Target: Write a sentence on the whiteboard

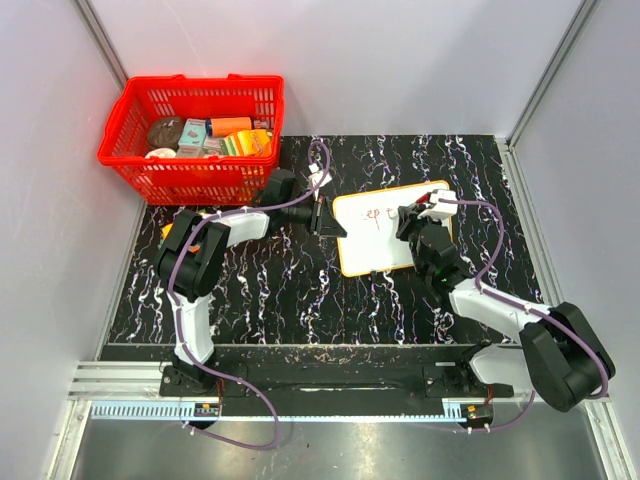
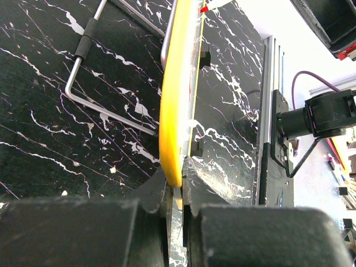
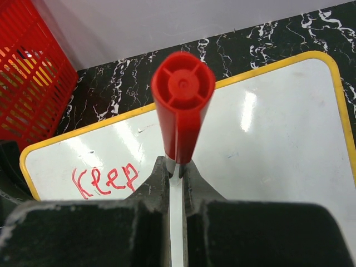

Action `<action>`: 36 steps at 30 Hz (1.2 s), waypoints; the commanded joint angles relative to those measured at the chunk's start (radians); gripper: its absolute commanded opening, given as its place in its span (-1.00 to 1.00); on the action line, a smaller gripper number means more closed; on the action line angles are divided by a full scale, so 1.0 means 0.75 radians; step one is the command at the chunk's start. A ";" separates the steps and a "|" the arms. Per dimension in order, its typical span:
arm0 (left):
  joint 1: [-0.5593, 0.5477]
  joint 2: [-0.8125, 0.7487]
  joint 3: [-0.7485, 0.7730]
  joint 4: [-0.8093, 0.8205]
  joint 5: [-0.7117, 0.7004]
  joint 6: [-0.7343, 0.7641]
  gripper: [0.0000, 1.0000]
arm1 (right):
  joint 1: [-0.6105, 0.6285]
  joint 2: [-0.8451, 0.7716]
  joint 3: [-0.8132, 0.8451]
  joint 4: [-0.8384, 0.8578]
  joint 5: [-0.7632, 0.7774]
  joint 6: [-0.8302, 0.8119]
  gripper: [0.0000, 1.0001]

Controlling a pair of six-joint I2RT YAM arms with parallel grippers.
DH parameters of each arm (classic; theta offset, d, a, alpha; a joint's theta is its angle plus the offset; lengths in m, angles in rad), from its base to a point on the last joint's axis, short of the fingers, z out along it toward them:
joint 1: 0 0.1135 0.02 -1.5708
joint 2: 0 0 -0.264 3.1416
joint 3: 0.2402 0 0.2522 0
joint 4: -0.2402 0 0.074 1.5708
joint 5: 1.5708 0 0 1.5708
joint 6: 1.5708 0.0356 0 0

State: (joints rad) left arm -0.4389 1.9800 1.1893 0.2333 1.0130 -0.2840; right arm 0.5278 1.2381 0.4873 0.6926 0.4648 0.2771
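Observation:
The whiteboard (image 1: 385, 245), white with a yellow rim, stands propped up, slightly askew, on the black marbled table (image 1: 270, 290). My left gripper (image 1: 325, 216) is shut on its left rim. In the left wrist view that yellow rim (image 2: 175, 100) runs edge-on into the pinched jaws of the left gripper (image 2: 177, 186). My right gripper (image 1: 420, 215) hovers over the board's upper right, shut on a red marker (image 3: 182, 100) that points down at the whiteboard (image 3: 267, 128). The sentence (image 3: 105, 181) reads "Keep" in red near the left rim. The marker's tip is hidden.
A red basket (image 1: 195, 125) full of small items stands at the back left, close to the left arm. A bent metal rod (image 2: 89, 94) with a black sleeve props up the board from behind. Grey walls enclose the table; an aluminium rail (image 1: 300, 378) runs along its near edge.

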 commanded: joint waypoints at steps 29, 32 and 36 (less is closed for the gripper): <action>-0.045 0.080 -0.021 -0.143 -0.130 0.217 -1.00 | -0.027 0.028 0.168 0.069 0.135 -0.130 -1.00; -0.045 0.080 -0.021 -0.143 -0.132 0.219 -1.00 | -0.033 0.039 0.164 0.083 0.139 -0.124 -1.00; -0.045 0.084 -0.017 -0.145 -0.132 0.219 -1.00 | -0.039 0.049 0.160 0.085 0.129 -0.118 -1.00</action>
State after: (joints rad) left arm -0.4442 1.9800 1.1961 0.2291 1.0138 -0.2676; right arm 0.5095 1.2663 0.5701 0.6945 0.5385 0.1982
